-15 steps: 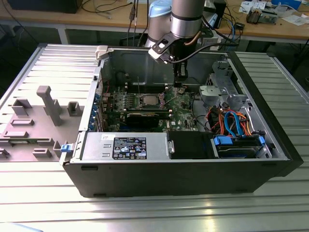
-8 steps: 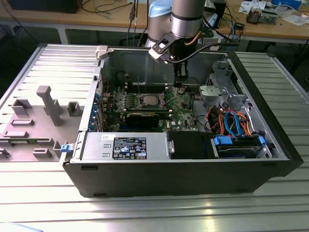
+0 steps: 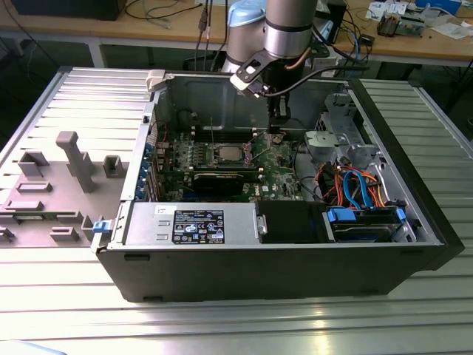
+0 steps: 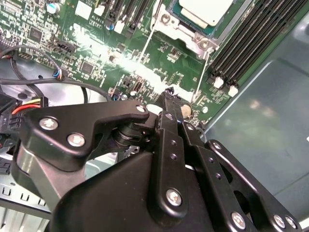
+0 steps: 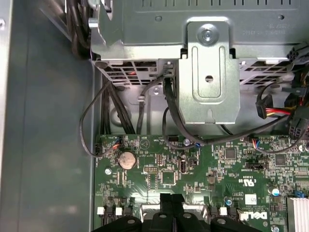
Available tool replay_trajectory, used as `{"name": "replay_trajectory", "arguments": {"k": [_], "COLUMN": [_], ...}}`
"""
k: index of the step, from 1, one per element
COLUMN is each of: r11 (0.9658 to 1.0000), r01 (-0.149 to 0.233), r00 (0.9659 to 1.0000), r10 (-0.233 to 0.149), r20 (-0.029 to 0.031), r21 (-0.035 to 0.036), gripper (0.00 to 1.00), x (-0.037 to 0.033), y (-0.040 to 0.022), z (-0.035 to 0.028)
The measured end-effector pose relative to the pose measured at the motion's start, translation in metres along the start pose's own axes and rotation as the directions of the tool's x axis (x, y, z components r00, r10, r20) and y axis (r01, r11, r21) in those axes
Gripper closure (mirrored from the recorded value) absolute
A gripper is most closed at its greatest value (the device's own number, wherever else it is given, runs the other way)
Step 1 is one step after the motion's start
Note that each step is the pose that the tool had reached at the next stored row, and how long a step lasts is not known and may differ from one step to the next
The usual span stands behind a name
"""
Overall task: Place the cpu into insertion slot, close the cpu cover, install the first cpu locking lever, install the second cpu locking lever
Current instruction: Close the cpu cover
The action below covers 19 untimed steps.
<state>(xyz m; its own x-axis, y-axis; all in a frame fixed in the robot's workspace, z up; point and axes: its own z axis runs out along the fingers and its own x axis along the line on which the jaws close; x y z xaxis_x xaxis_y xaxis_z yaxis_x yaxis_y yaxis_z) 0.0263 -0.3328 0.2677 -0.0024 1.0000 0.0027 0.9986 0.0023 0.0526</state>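
The gripper (image 4: 172, 100) hangs low over the board (image 4: 159, 55) beside a lever (image 4: 202, 77) (thin silver wire); beyond, the cpu (image 4: 205, 8) lies in its slot (image 4: 166, 21).

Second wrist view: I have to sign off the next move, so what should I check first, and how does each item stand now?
1. cpu seated flat: ok.
2. cpu cover down around the cpu: ok, as far as it shows.
3. Locking lever beside the cover latched: cannot tell.
4. gripper at that lever's end, fingers together: ok.
5. Black cables apart from the gripper's tip: ok.
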Motion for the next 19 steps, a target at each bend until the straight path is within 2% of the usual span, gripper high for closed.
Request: {"name": "replay_trajectory", "arguments": {"k": [11, 19], "r11": [1.0, 1.0], "r01": [0.0, 0.002], "r00": [1.0, 1.0], "r10": [0.0, -0.002], "r20": [0.0001, 0.0016], "r21": [0.0, 0.0011], "gripper": [0.89, 0.89], "x": [0.0005, 0.0008], "y": [0.009, 0.0099], "z": [0.0006, 0.0024]}}
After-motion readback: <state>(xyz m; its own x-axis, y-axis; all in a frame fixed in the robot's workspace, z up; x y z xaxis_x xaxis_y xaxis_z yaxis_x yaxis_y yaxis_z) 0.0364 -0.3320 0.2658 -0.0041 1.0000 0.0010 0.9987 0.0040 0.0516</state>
